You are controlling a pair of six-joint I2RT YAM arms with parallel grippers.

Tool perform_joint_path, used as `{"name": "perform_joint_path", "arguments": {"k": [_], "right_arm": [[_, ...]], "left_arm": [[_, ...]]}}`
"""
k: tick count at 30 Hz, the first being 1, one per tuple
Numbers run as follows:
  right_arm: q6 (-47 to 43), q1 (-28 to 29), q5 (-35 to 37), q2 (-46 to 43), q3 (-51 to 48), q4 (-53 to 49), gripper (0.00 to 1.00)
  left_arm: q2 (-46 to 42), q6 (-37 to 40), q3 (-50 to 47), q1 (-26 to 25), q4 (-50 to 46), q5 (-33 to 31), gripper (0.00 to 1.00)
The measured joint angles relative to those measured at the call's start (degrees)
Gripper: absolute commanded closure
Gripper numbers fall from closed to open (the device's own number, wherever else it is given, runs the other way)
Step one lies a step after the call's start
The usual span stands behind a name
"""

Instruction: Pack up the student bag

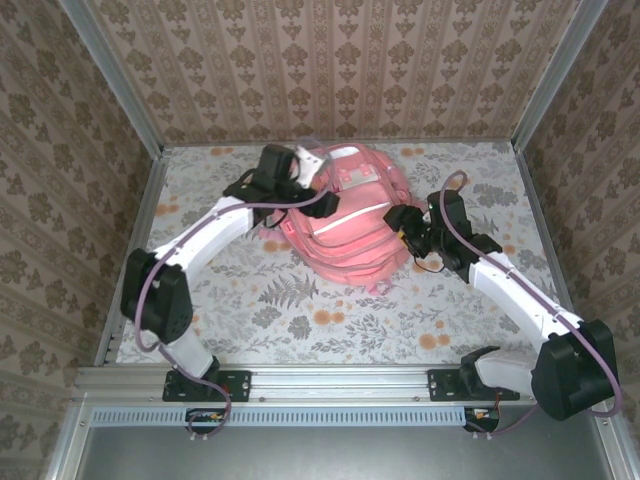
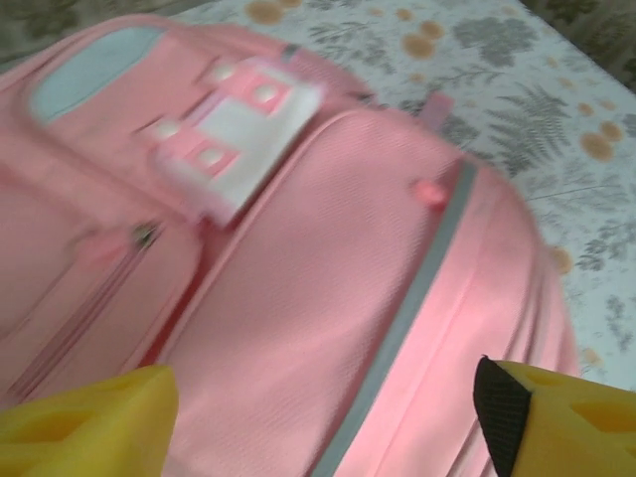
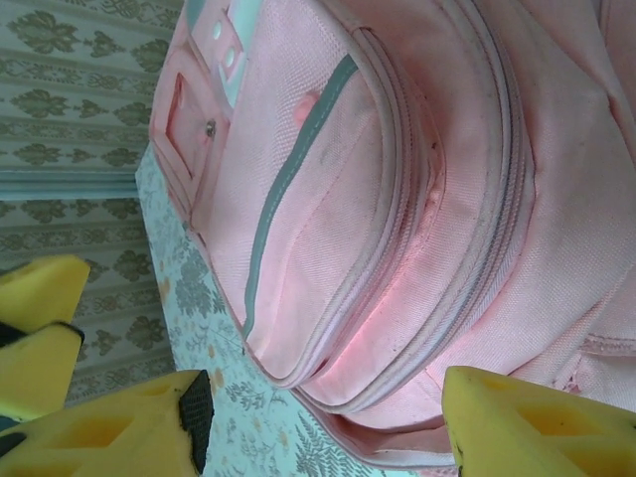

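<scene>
Two white-and-black arms reach in from the near edge to the large pink fabric student bag [image 1: 345, 215], which lies flat toward the back of the flower-patterned tabletop [image 1: 300, 310]. In the overhead view the left arm stretches forward with its elbow low and its left pincer [image 1: 300, 172] over the bag's far left corner. The right arm bends inward so that its right pincer [image 1: 402, 222] is at the bag's right flank. Whether either touches fabric cannot be told from here.

The left wrist view looks down across the bag [image 2: 298, 278], its white patch [image 2: 248, 129] and grey reflective stripe [image 2: 417, 288]. The left pincer [image 2: 318, 412] is spread wide just above the cloth, with nothing between its yellow fingers [image 2: 89, 422].

The right wrist view faces the bag's [image 3: 397, 199] rounded end, where its zip lines appear closed. The right pincer [image 3: 323, 422] is also spread apart and holds nothing.

The step seems to be finding a fresh grip on the bag. Smooth, taut panels will likely slip, so each pincer should aim for a raised seam, fold or zip pull. One side should pin the bag down while the other pulls, or the whole bag may slide.
</scene>
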Motion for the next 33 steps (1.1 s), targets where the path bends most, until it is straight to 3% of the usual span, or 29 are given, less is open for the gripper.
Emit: {"name": "perform_joint_path", "arguments": {"k": [4,9,21,26,33], "right_arm": [[-1.05,0.37,-0.87,4.39,2.27,-0.24,0.47],[-1.03,0.66,-2.34,11.23,5.42,0.00,0.54],[-3.32,-1.90,-1.49,22.82,11.54,-0.85,0.80],[-5.55,-5.86,-2.36,28.04,16.33,-0.83,0.77],[-8.68,-7.63,-4.39,29.73,19.50,-0.96,0.55]], "left_arm": [[-6.62,-1.44,-10.95,3.50,2.71,-0.24,0.15],[-7.98,-2.64,-18.25,4.72,4.22,-0.20,0.15],[-6.91,1.20,-20.33,6.29,9.11,4.28,0.29],[-4.35,5.68,-20.46,5.55,9.81,5.77,0.37],[2.60,11.41,-17.40,1.38,9.44,5.84,0.40]]}}
